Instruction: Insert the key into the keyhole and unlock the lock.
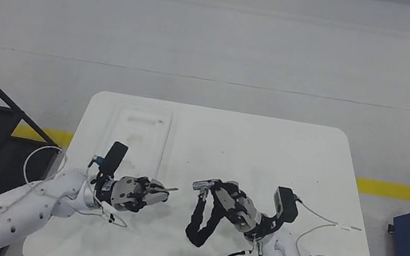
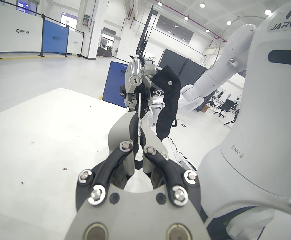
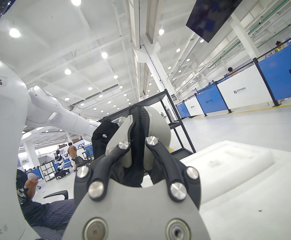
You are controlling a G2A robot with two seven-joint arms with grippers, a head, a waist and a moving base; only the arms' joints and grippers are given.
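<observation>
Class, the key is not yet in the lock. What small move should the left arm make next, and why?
Probably nudge the flat silver metal key, held in the left gripper, into line with the keyhole of the silver metal padlock in the right gripper: its tip sits off the keyhole and short of it.

Above the table (image 1: 281,156), the left hand (image 1: 153,192) held the key (image 1: 167,191) just left of the lock (image 1: 202,184), not touching it. The right hand (image 1: 215,190) held the lock. A tray (image 1: 140,130) lay on the table behind the left hand.
</observation>
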